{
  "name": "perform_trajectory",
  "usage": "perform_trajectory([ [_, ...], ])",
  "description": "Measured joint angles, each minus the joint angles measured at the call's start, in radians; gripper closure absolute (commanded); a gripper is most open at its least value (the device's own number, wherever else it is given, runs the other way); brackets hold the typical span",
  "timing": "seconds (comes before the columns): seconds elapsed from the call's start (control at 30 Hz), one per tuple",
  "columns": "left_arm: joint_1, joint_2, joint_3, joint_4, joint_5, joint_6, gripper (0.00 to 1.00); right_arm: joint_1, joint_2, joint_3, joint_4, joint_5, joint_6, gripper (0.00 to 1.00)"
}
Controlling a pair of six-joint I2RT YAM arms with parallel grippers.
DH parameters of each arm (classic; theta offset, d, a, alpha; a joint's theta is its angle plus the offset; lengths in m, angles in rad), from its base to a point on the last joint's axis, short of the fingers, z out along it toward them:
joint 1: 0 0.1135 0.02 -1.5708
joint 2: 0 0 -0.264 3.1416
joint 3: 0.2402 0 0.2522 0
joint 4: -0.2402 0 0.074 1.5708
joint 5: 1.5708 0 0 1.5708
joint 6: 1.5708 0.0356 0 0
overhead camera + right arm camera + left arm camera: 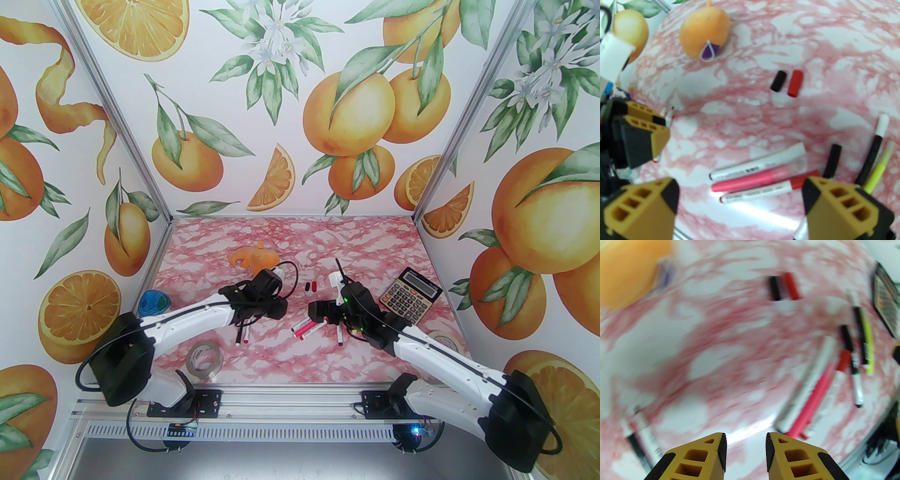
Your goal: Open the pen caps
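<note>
Two loose pen caps, one black [778, 80] and one red [795, 83], lie side by side mid-table, also seen as the black cap [308, 286] and the red cap [791, 285]. My right gripper [739, 187] is wide open above a row of pens: a white one [759, 161], a pink one [752, 179] and a red-capped one [764, 191]. A black-capped pen [833, 159], a black pen [873, 150] and a yellow pen [880, 170] lie to their right. My left gripper [745, 444] is open and holds nothing; its view is blurred. Two more pens [243, 333] lie beneath it.
A calculator [410, 295] sits at the right, just behind the right arm. An orange toy [255, 259] rests at the back. A tape roll [204, 358] lies front left, another [445, 338] front right, and a blue object [154, 302] at the left wall.
</note>
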Motion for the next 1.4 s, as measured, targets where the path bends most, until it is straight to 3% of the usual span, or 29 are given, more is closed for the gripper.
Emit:
perform_trajectory([
  [0.17, -0.018, 0.106, 0.092, 0.038, 0.125, 0.103, 0.61, -0.002, -0.075, 0.0, -0.075, 0.051, 0.0, 0.08],
  [0.4, -0.05, 0.253, 0.225, 0.029, 0.183, 0.207, 0.58, -0.008, -0.179, 0.0, -0.155, 0.095, 0.004, 0.07],
  [0.8, -0.085, 0.413, 0.361, -0.072, 0.162, 0.302, 0.58, -0.021, -0.215, -0.019, -0.197, 0.118, 0.004, 0.07],
  [1.4, -0.088, 0.501, 0.418, -0.166, 0.109, 0.331, 0.62, -0.027, -0.212, -0.04, -0.199, 0.118, 0.012, 0.07],
])
